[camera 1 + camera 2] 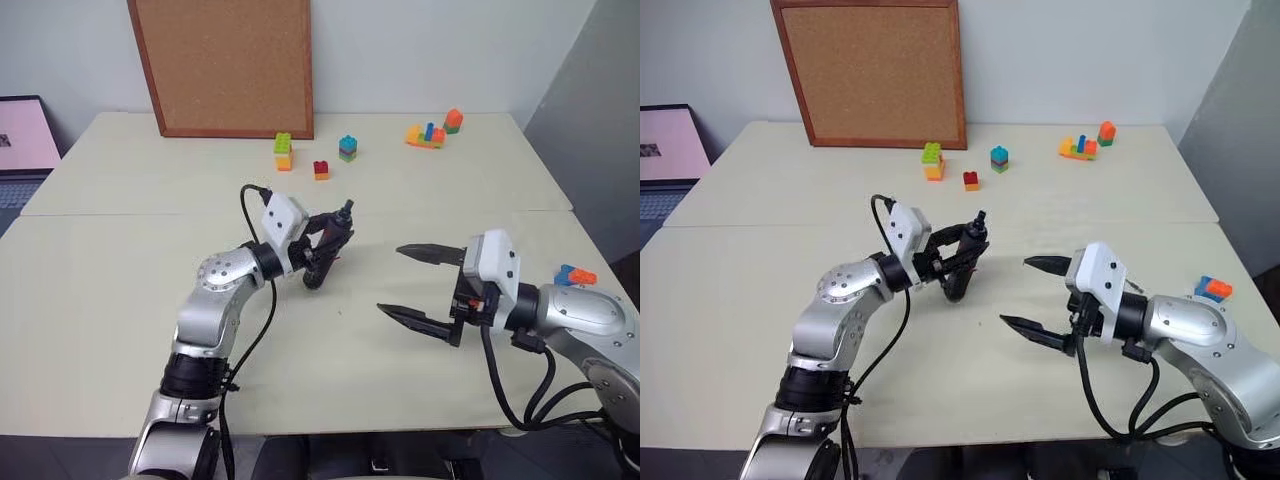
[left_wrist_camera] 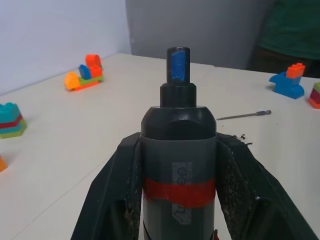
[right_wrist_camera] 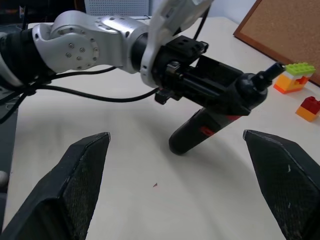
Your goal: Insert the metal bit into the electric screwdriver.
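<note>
Your two head views look forward and down over the table (image 1: 120,290) from behind both arms, nearly identical, slightly offset sideways. Your left wrist view sits close behind the electric screwdriver (image 2: 178,165), looking along it. Your right wrist view looks between its own fingers (image 3: 80,175) at the left gripper (image 3: 220,92), close. All four share the screwdriver.

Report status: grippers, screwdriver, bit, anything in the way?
Left gripper shut on electric screwdriver, held off the table. Right gripper open, empty. Metal bit lying on table, not inserted. Nothing blocking.
</note>
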Controlling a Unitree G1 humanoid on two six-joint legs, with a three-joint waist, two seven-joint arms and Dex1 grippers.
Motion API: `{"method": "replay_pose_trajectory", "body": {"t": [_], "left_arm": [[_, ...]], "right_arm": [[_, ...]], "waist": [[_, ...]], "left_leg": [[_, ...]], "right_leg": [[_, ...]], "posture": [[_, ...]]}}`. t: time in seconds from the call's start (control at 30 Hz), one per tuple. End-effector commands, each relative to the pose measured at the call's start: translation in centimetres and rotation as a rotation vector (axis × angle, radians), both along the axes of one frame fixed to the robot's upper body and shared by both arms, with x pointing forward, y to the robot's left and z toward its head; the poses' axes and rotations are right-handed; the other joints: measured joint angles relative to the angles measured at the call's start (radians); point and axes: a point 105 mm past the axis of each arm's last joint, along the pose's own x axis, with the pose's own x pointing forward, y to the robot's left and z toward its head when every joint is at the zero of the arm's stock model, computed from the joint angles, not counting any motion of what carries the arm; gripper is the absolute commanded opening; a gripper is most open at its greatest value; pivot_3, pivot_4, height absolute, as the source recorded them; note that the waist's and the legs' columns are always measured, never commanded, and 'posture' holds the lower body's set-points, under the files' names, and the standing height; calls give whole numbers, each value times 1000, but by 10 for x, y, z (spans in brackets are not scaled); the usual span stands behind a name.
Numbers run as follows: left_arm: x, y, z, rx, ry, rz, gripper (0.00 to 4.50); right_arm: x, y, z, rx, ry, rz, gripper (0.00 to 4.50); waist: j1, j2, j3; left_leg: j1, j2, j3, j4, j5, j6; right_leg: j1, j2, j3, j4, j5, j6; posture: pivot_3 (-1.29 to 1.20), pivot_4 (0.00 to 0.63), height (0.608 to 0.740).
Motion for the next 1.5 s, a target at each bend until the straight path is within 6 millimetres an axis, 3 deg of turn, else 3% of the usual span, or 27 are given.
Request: {"method": "replay_pose_trajectory", "body": {"t": [0.03, 0.13, 0.6, 0.9, 1.0, 1.17, 1.3, 1.5], "left_arm": [[-5, 15, -9, -5, 28, 76, 1649], [-11, 18, -11, -3, 29, 89, 1649], [-41, 45, -9, -17, 65, 124, 1647], [-36, 25, -1, -78, 21, 102, 1646], [-34, 12, 11, -119, -22, 85, 1645], [-28, -11, 30, -164, -85, 37, 1642], [-23, -19, 31, -164, -98, 28, 1642], [-22, -29, 21, -154, -97, 19, 1642]], "right_arm": [[-5, 2, 11, 3, -46, 16, 4500], [-5, 2, 10, -2, -39, 21, 4500], [7, -18, 0, -89, -41, -29, 4500], [20, -30, 1, -116, -76, -107, 4500], [33, -47, 1, -150, -36, -223, 4500], [72, -90, 4, -188, 53, -499, 4500], [91, -124, -20, -285, 221, -687, 4500], [109, -145, -43, -353, 363, -750, 4500]], "waist": [[-1, 0, 0], [-3, 0, 0], [-4, 0, 0], [1, 0, 0], [2, 0, 0], [4, -1, 1], [3, -1, 1], [-2, 0, 1]], "left_leg": [[2, 0, 0, 0, 0, 0], [9, 0, 0, -2, 0, 0], [10, 1, 0, -2, 0, 0], [10, 0, 0, -2, 0, 0], [9, 0, 0, -2, 0, 0], [7, -1, 1, -2, 0, 0], [7, -1, 1, -2, 0, 0], [6, 0, 2, -3, -1, 1]], "right_leg": [[2, 0, 0, 0, -2, 3], [9, 0, 0, -2, -2, 3], [10, 0, -1, -2, -2, 3], [10, 0, -1, -3, -3, 3], [10, 0, -1, -3, -3, 3], [10, -1, -1, -5, -2, 3], [10, -1, 0, -6, -2, 3], [8, 0, 1, -7, -2, 3]], "posture": [[0, 150, 740], [0, 150, 740], [0, 150, 740], [0, 150, 740], [0, 150, 740], [0, 150, 740], [0, 150, 740], [0, 150, 740]]}}
